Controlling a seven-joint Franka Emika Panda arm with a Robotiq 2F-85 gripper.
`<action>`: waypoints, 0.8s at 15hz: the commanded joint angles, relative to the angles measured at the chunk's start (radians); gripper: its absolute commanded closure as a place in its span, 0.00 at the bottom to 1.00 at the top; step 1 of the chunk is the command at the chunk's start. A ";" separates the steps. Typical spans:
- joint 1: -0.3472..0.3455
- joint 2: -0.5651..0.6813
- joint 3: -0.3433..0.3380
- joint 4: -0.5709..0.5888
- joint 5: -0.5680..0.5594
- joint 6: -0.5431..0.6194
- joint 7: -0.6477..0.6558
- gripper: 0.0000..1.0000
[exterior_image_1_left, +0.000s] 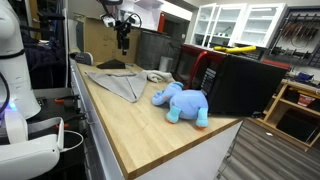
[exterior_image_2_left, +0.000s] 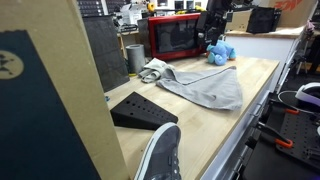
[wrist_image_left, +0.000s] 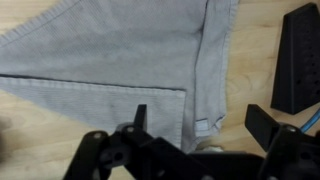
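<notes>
Your hand (wrist_image_left: 200, 118) hangs with its fingers spread wide and nothing between them, straight above the grey cloth (wrist_image_left: 110, 60) on the wooden desk (wrist_image_left: 30, 115). In both exterior views it stands clear of the fabric, not touching it.

I'd judge the main risk to be the fold. The cloth lies doubled over, so a shallow pinch near the hemmed edge could catch only the top layer and drag the fold open. A deep one could jam the fingertips on the desk. The black block (wrist_image_left: 298, 60) lies just beside the cloth's edge (close enough that a sideways drift on the way down could knock it). The blue plush elephant (exterior_image_1_left: 182, 102) sits well apart and looks like no trouble.

The cloth itself is plain grey, thin and limp, spread flat in a rough triangle (exterior_image_1_left: 118, 82) with one long stitched hem running down the wrist view and a small pale tag (wrist_image_left: 207, 125) near its end. It lies along the middle of the desk (exterior_image_2_left: 200, 88), with a few soft wrinkles.
</notes>
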 joint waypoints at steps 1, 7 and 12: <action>0.056 0.054 0.029 0.042 0.031 0.007 -0.087 0.00; 0.101 0.215 0.099 0.129 0.035 0.111 -0.059 0.00; 0.101 0.384 0.156 0.232 -0.010 0.205 -0.004 0.00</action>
